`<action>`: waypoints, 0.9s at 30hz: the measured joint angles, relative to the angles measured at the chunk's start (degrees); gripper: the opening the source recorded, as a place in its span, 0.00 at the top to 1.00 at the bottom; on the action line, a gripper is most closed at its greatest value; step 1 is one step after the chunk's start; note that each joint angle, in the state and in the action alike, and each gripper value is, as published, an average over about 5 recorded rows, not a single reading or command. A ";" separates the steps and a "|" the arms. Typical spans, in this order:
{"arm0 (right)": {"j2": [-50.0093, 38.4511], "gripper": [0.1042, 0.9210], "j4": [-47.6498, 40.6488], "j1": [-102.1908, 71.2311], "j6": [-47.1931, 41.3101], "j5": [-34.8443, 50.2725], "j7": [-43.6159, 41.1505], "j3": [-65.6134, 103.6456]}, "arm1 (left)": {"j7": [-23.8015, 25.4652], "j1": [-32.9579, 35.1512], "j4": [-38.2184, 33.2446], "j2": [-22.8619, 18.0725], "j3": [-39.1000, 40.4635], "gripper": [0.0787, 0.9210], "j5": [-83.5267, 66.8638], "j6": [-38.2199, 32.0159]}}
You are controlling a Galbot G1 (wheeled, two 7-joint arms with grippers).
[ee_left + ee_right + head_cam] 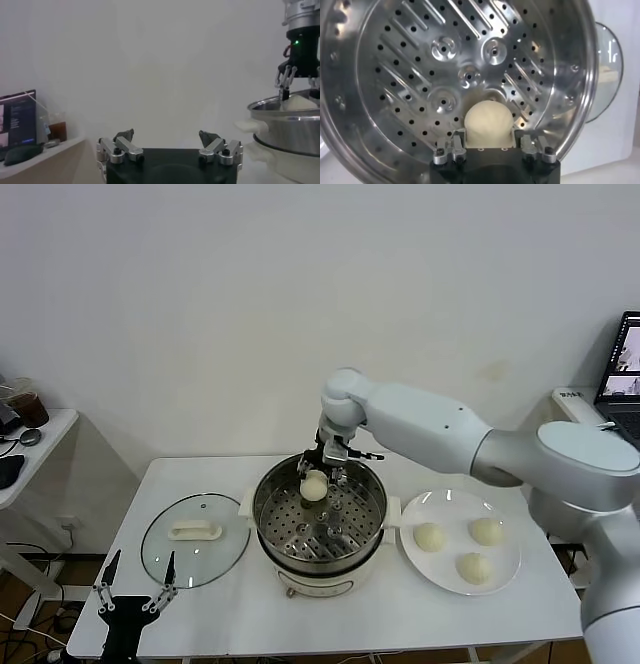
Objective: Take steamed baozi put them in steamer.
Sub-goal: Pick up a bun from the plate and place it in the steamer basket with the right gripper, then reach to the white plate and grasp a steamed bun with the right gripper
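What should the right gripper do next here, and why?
Probably finish opening and lift clear. The right gripper is over the steamer with a baozi between its fingers, down near the perforated tray. Three more baozi wait on the plate. The left gripper is parked, open, by the lid.
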 measured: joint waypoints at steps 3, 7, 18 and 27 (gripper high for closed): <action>-0.09 0.24 -0.23 -0.30 0.56 -0.69 0.47 0.49 | -0.05 -0.06 0.13 -0.12 0.04 0.12 0.02 -0.02; -0.73 0.14 0.63 0.02 0.47 -0.48 0.59 0.83 | -0.09 -0.16 0.12 -0.24 0.04 0.12 0.02 -0.03; -10.07 0.12 12.97 8.57 -15.31 13.21 -2.52 -2.59 | -0.09 -0.64 -0.22 0.59 -0.47 0.12 -0.72 0.20; -24.00 0.12 24.43 13.46 -40.00 23.07 -4.60 -4.72 | 0.94 -0.22 -1.54 1.97 -0.35 0.12 -1.65 3.20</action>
